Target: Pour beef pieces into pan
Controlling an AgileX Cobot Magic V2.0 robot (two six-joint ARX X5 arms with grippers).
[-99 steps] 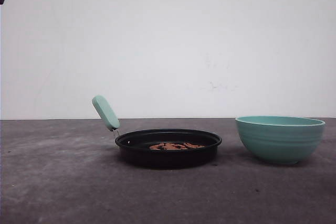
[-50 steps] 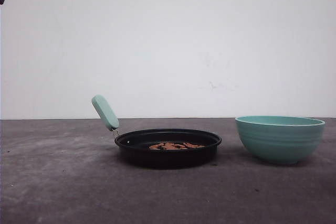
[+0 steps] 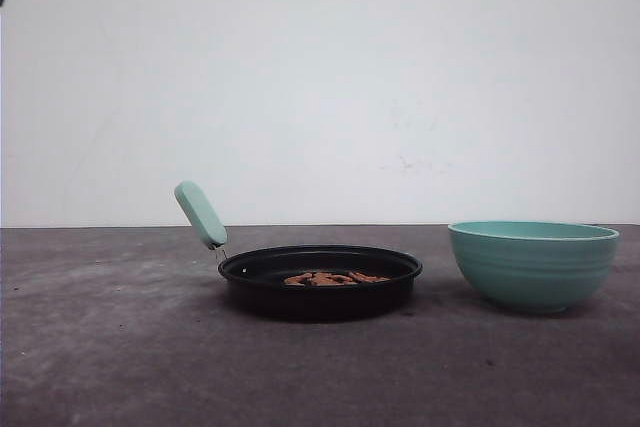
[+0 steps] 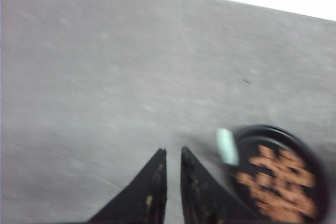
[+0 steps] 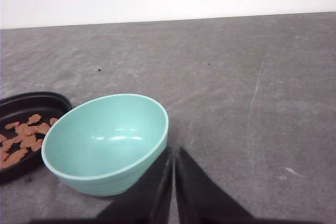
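Grey tabletop [image 3: 100, 347]: beef pieces [image 3: 330, 278] in pan [image 3: 320, 282], beside slightly open left end effector [image 4: 173, 153].

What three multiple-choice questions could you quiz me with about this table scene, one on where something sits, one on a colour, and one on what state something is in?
1. Where are the beef pieces?
A. In the pan
B. In the bowl
C. Scattered on the table

2. What colour is the pan handle?
A. Red
B. Mint green
C. Yellow

3. What state is the bowl in?
A. Tipped on its side
B. Full of meat
C. Upright and empty

Answers:
1. A, the front view shows the reddish-brown pieces lying inside the black pan.
2. B, the handle rising from the pan's left side is the same pale green as the bowl.
3. C, the right wrist view looks into its bare green inside as it stands on the table.
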